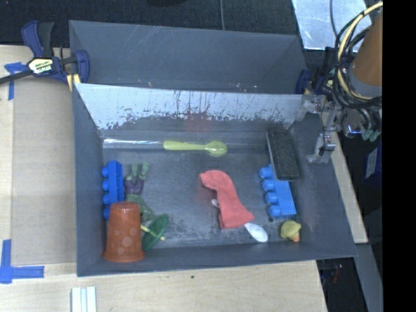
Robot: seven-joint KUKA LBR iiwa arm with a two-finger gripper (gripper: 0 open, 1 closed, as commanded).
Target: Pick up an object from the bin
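Starting at the left wall of the bin (84,174): a blue studded brick (112,184) lies along it, with an orange cup (123,233) standing upside down in the front-left corner and a tangle of green and purple toy pieces (138,182) beside them. Moving across, a yellow-green spoon (195,147) lies flat near the back wall. A pink cloth (226,200) is crumpled mid-floor, with a small white piece (257,233) at its front end. On the right side sit a second blue brick (278,197) and a little yellow toy (290,230) in the front-right corner. A black pad (284,153) leans by the right wall.

And there's the gripper (323,147), hanging over the right rim, nearest that black pad but apart from it. Clenched or released? Cannot tell from here. Nothing has been lifted, everything rests on the floor, so by my reading the pick is barely begun. The approach, grasp and lift all remain.
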